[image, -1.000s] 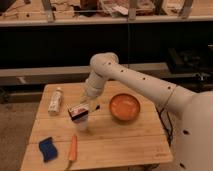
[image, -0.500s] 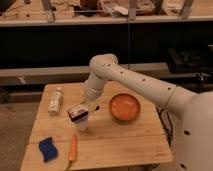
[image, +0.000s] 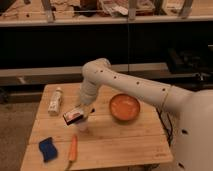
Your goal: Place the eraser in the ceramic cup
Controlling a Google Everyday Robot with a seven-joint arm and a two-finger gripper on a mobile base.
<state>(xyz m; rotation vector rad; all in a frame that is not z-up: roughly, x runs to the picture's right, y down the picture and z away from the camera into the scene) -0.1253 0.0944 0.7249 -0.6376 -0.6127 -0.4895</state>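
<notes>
My tool (image: 80, 113) hangs over the near-middle of the light wooden tabletop (image: 125, 142), opening to let go of the eraser (image: 73, 116), a small dark rectangular block with a white and reddish label face turned toward the camera.

Change over the last second: slight. The eraser has drifted a touch toward the left and tilted a little more, and it now sits right at the mouth of the small pale whitish-grey ceramic cup (image: 82, 125), which stands directly beneath it. The cup has not moved.

What that means: I am at the release, not the lowering stage. The eraser looks about as wide as the cup mouth and lies across it at an angle, so I judge it needs tipping end-down to go in. It may already touch the rim; I cannot settle that from here.

Risk: a light handleless cup, easily nudged over if the block catches the rim.

Neighbours, all apart from the cup: wide orange bowl (image: 124, 107) to the right, white bottle (image: 55, 101) lying at the far left, blue wavy-edged pad (image: 48, 148) and thin orange stick-shaped item (image: 73, 148) at the near edge.
</notes>
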